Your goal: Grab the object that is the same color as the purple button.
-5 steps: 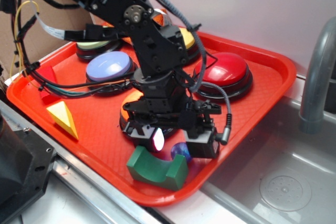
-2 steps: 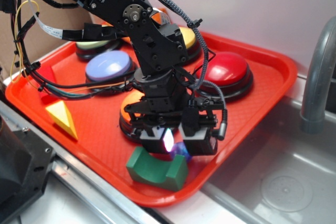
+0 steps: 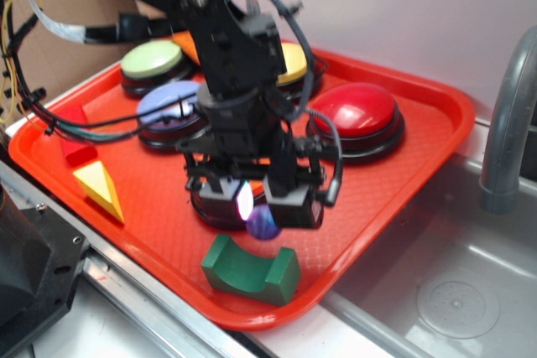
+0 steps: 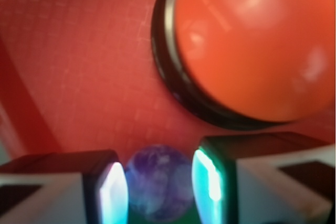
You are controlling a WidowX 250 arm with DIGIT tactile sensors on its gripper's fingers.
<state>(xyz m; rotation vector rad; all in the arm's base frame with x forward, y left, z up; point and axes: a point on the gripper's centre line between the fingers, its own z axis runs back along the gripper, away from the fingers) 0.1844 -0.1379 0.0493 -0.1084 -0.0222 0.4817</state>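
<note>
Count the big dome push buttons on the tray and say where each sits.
5: green button back left, purple button before it, yellow button behind the arm, red button right, orange button under the arm. Others may be hidden.

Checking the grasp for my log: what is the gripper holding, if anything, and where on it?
The gripper holds the purple ball, pinched on its two opposite sides between the fingers, lifted clear of the tray.

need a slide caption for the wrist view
Gripper shut on the purple ball, lifted above the red tray beside the orange button.
</note>
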